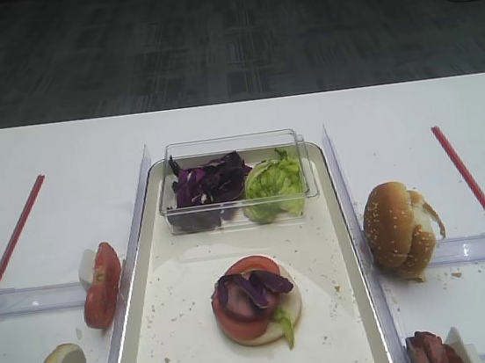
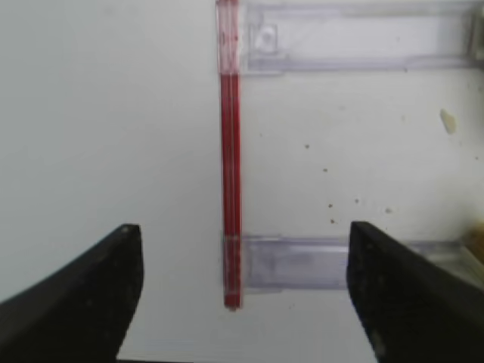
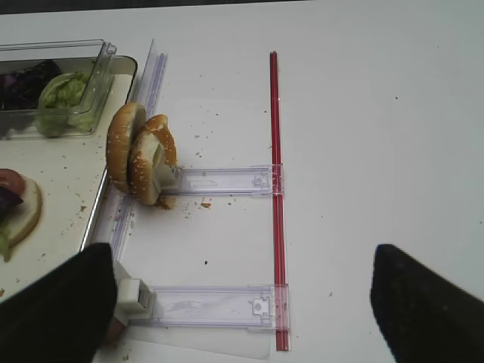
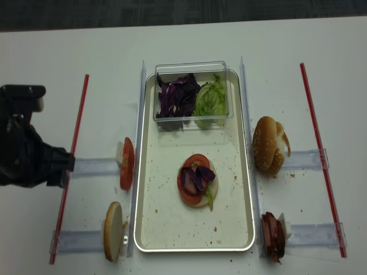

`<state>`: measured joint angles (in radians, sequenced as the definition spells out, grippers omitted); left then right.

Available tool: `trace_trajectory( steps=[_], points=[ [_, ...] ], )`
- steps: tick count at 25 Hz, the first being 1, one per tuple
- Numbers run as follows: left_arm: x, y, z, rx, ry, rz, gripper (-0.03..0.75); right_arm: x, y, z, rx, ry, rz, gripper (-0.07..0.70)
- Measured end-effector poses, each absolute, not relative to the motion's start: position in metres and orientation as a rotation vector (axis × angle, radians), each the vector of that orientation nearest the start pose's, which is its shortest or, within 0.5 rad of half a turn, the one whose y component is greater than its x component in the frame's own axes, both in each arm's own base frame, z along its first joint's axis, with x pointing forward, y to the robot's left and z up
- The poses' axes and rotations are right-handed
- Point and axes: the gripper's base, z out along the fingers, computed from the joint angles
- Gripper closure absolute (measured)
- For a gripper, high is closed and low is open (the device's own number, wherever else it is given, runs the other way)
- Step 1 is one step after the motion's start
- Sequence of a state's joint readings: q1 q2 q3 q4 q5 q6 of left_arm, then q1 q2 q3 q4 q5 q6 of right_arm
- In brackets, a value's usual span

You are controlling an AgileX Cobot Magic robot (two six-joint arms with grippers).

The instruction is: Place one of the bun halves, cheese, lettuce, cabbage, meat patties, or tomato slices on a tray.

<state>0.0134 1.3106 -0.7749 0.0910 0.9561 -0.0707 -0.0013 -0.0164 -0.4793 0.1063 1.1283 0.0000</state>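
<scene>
Overhead: the tray (image 1: pixel 155 334) sits mid-surface, carrying a bun half stacked with tomato and purple cabbage (image 1: pixel 253 285); more cabbage and lettuce (image 1: pixel 274 186) wait in the clear tub (image 1: pixel 231 144).

Right wrist view: the right gripper (image 3: pixel 242 302) has its fingers spread wide, gripping nothing, bun halves (image 3: pixel 142 155) standing on edge beside the tray.

Left wrist view: the left gripper (image 2: pixel 242 291) fingers gape wide over a red strip (image 2: pixel 229 151).

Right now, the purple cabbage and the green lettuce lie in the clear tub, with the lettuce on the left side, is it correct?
Not quite: in the clear tub the lettuce lies on the right and the cabbage on the left, as the exterior high view shows.
</scene>
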Motion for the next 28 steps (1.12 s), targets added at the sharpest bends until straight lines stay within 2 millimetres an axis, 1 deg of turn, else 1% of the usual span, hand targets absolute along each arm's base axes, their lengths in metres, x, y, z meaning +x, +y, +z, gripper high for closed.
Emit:
trace_trajectory(
  steps=[5, 12, 19, 28],
  points=[
    [0.171, 0.009, 0.232, -0.099, 2.947, 0.108, 0.202, -0.008, 0.009, 0.266, -0.008, 2.114, 0.128, -0.060],
    [0.115, 0.009, 0.234, -0.144, 2.894, 0.105, 0.202, -0.008, 0.009, 0.266, -0.008, 2.114, 0.128, -0.060],
    [0.075, 0.008, 0.249, -0.170, 2.731, 0.085, 0.202, -0.008, 0.009, 0.266, -0.008, 2.114, 0.128, -0.060],
    [0.035, 0.006, 0.263, -0.185, 2.457, 0.033, 0.202, -0.008, 0.009, 0.266, -0.008, 2.114, 0.128, -0.060]
  ],
)
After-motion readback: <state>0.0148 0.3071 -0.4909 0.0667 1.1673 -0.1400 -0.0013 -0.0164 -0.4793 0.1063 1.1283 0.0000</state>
